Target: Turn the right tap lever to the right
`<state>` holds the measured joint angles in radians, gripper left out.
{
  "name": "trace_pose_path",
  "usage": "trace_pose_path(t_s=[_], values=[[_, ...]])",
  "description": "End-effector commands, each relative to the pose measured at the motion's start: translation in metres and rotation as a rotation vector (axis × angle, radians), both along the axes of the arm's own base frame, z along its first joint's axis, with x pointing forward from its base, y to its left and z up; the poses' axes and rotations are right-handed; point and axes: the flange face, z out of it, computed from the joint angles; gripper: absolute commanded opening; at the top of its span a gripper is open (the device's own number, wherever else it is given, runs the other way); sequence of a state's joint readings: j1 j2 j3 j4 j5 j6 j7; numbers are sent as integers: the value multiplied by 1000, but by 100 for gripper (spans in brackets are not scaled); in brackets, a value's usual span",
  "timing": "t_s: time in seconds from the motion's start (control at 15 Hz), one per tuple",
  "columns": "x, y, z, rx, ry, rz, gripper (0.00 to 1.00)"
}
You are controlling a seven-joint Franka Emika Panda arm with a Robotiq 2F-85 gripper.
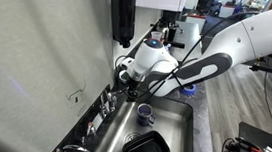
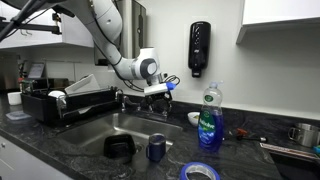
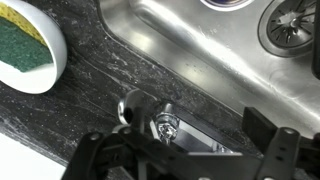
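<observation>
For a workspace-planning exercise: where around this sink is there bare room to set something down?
Bare: the counter in front of the dish rack; the sink floor behind the black container and cup. Crowded: the back rim under the gripper, and around the soap bottle and tape roll.

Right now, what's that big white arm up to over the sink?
A robot arm is working at a steel sink. Its gripper is down at the back edge, and the wrist view shows its open fingers on either side of a chrome tap lever, not clearly touching it. A dark mug and a black container sit in the basin.
</observation>
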<state>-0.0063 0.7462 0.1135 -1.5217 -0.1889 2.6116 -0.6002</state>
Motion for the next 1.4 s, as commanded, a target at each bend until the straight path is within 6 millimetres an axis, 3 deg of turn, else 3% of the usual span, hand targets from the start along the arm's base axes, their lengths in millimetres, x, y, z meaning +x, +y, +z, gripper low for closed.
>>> trace_pose_path(t_s=[0.0, 0.73, 1.2, 1.33], values=[[10, -11, 1, -43, -6, -12, 100], [15, -27, 3, -96, -17, -12, 100], [3, -22, 15, -58, -50, -15, 100], [-11, -22, 17, -25, -30, -90, 100]])
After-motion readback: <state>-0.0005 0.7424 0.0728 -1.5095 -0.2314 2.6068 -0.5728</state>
